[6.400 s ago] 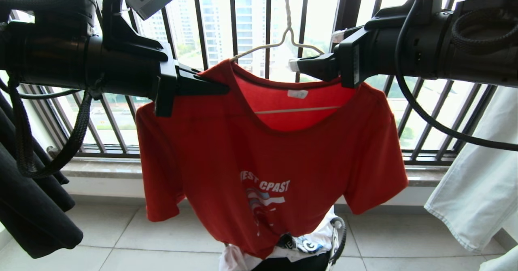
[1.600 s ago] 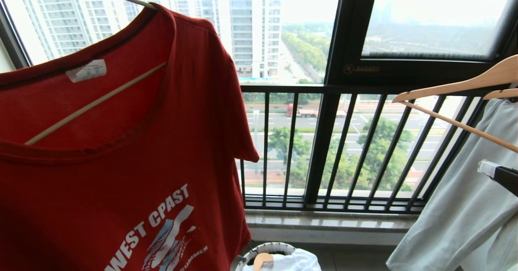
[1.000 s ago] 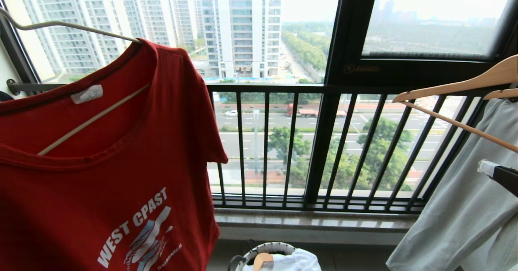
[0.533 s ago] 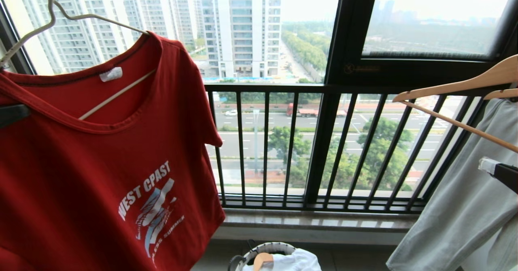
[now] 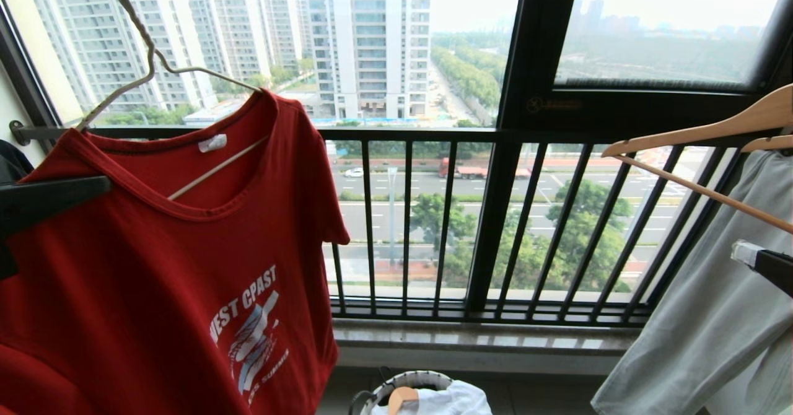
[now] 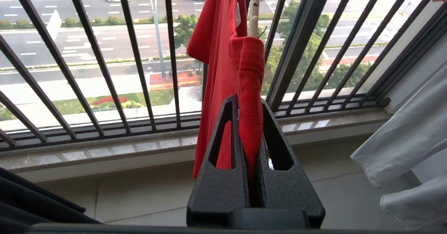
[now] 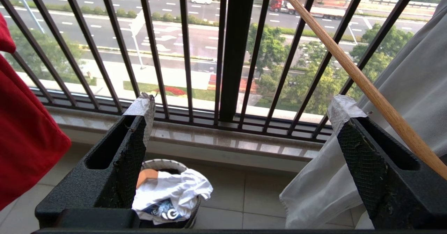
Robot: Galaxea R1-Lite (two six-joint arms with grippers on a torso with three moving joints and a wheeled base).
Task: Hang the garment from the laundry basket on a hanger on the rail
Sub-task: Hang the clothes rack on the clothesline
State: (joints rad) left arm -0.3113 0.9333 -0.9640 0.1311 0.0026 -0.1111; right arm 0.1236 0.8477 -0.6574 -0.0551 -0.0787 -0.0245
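Between the closed fingers of our left end effector (image 6: 249, 122) sits a bunched fold of the garment (image 5: 161, 260), the red shirt's shoulder, clamped together with the end of the hanger (image 5: 155, 71) it is draped on. From that grip the shirt hangs down and away toward the balcony railing (image 5: 495, 229), its collar and white neck label turned to us, and the hanger's thin hook rises above the grip and passes out of our head view at the top. We see the rail only along the top edge of our head view, so we cannot tell whether the hook is over it yet. Well off to the far side of the grip, our right end effector (image 7: 241, 118) holds nothing, its fingers wide apart, with a wooden hanger (image 5: 700, 136) and a pale hanging garment (image 5: 700, 340) just beside it. Below both, on the floor, stands the laundry basket (image 5: 416, 379) with a white shirt (image 7: 174, 192) in it. We judge the main risk to be letting go before the hook is truly seated: the hanger tilts in our grip, so the hook could miss or sit on its tip and slide off, dropping everything. The pinch also holds cloth and wire together, so opening it could drag the shoulder off the hanger's end.
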